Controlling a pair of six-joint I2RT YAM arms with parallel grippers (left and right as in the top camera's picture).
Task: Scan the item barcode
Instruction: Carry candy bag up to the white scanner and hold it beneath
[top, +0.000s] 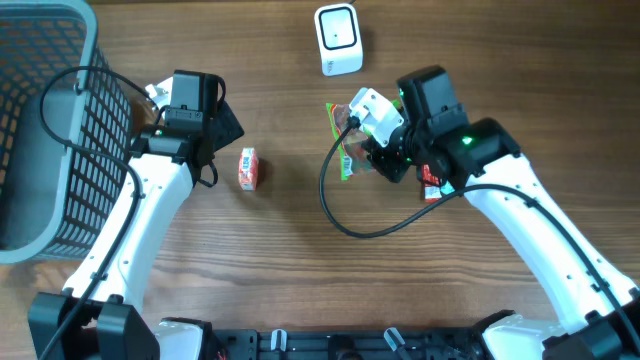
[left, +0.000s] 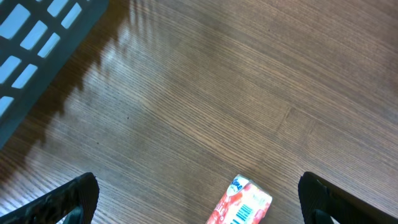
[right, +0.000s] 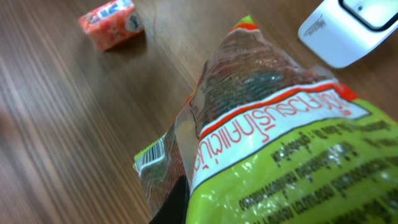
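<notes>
The left gripper (left: 198, 186) stood with its fingers spread wide and held nothing. A small red carton (left: 241, 204) lay on the table (left: 205, 93) below the gap between them, with its barcode showing. The right gripper (top: 386, 155) was clamped on a green and clear snack bag (right: 280, 143), near the white scanner (top: 338, 38). A barcode was visible at the bag's lower left edge. A grey basket (top: 50, 120) stood at the far left.
</notes>
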